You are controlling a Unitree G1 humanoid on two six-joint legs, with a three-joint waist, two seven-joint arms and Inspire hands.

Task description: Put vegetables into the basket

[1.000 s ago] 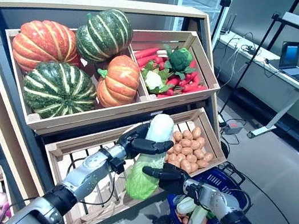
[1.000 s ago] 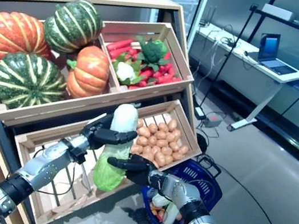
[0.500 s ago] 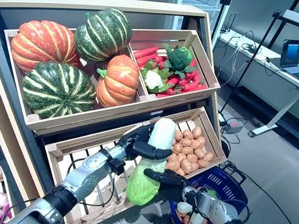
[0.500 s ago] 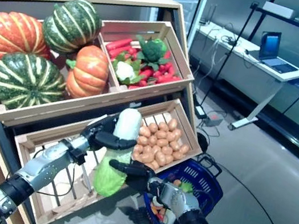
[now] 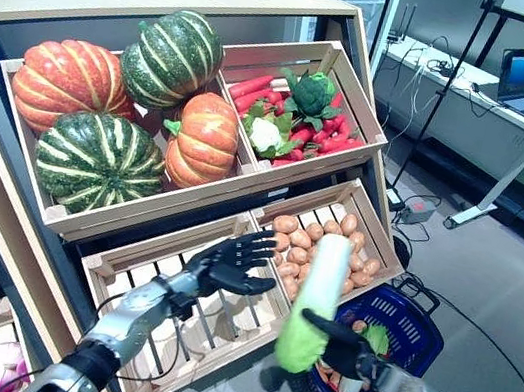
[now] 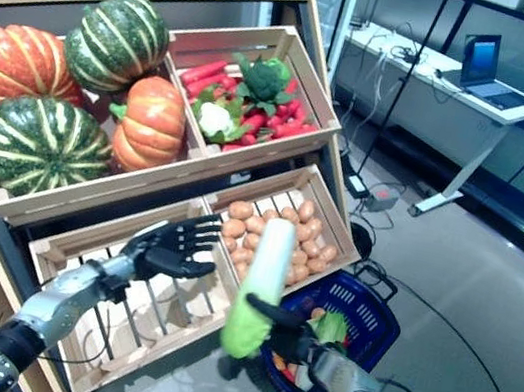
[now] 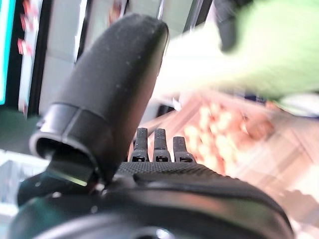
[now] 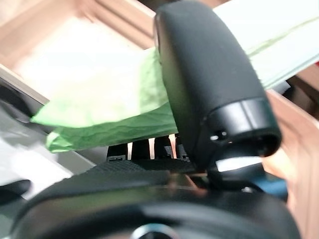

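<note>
My right hand (image 5: pixel 349 346) is shut on a long napa cabbage (image 5: pixel 315 299), white at the stem and green at the leafy end, and holds it upright just left of the blue basket (image 5: pixel 421 331) on the floor. In the right wrist view the thumb (image 8: pixel 209 84) lies across its green leaves (image 8: pixel 114 107). The basket holds several vegetables, among them a green leafy one (image 5: pixel 377 338). My left hand (image 5: pixel 230 264) is open with spread fingers above the lower left crate, apart from the cabbage.
The wooden stand (image 5: pixel 173 8) fills the left and middle. A crate of small brown potatoes (image 5: pixel 311 250) sits right behind the cabbage and basket. A white desk (image 5: pixel 484 88) with a laptop stands at the back right, with floor between.
My left hand has let go of the cabbage and opened, drawing back left. My right hand now holds the cabbage alone and has moved it right, towards the basket. The camera has shifted a little.
</note>
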